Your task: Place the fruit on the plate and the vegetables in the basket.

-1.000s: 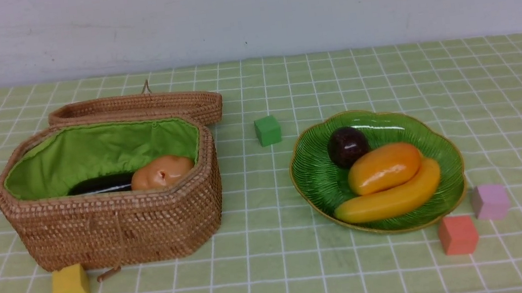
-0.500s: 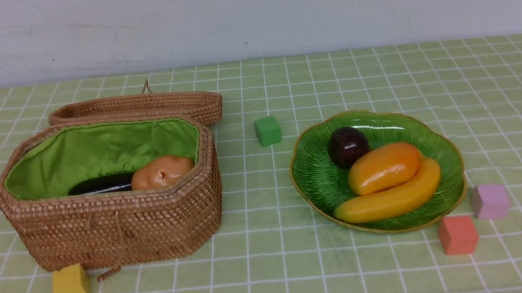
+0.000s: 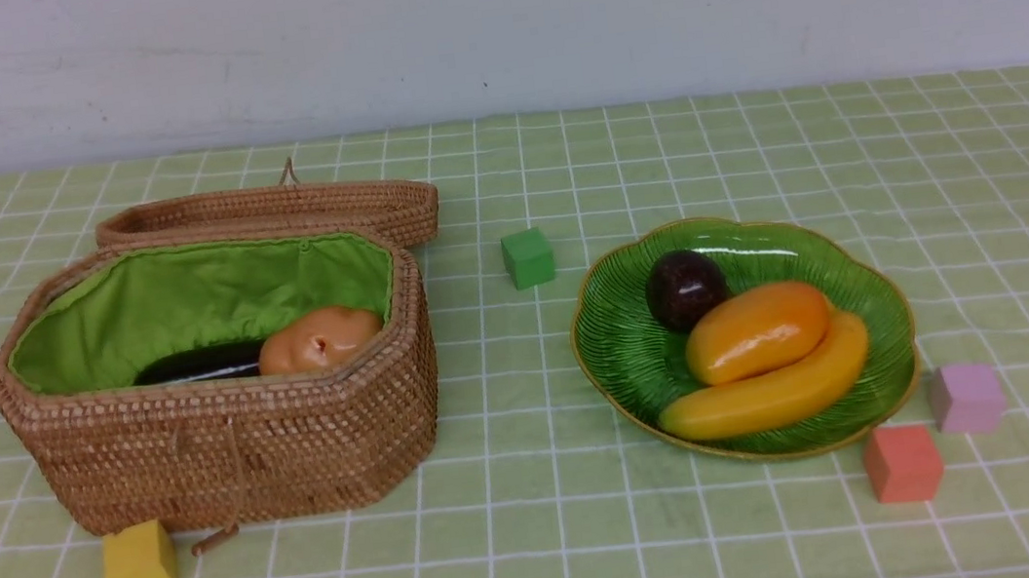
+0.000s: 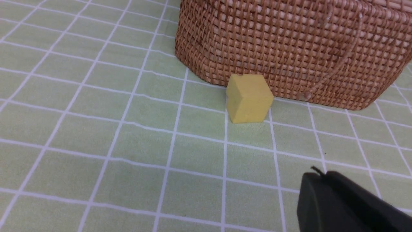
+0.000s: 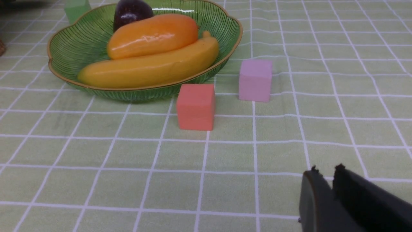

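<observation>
Eggplant (image 3: pixel 200 364) half-hidden behind basket (image 3: pixel 229 442) wall, carrot unseen — pincers cropped

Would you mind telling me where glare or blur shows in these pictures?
Front view: white glare streaks the glossy green ribbed plate behind the dark-purple mangosteen; shadows soft. Right wrist view: highlight on the orange-yellow mango; black gripper soft-edged. Left wrist view: even light, sharp brown wicker basket.

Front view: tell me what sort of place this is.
Probably a staged tabletop test setup, not a real kitchen: a green checked tablecloth against a bare pale wall, glossy toy produce sorted into a wicker basket and green plate, with small coloured cubes scattered around.
</observation>
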Tool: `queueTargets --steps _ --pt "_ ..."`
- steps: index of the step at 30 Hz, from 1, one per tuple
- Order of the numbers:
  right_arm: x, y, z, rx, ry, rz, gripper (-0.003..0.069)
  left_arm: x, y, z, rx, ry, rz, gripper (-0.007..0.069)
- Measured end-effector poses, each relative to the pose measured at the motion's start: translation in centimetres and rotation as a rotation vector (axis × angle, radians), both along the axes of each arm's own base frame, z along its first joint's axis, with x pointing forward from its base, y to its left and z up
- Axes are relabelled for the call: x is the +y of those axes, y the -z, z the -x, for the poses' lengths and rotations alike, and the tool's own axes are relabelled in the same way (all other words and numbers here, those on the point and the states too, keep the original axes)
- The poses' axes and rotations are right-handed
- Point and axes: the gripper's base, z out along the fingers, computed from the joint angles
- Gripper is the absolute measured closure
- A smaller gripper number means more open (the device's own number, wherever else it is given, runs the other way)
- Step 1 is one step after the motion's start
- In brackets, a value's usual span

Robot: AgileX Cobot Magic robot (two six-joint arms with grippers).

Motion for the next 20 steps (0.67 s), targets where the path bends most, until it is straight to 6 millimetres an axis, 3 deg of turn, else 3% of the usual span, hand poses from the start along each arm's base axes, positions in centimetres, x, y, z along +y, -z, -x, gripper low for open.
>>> queueTargets --steps 20 --pt "0.00 0.00 0.00 0.000 0.000 0.000 0.0555 0.00 0.00 0.00 0.000 0.000 0.000 0.0624"
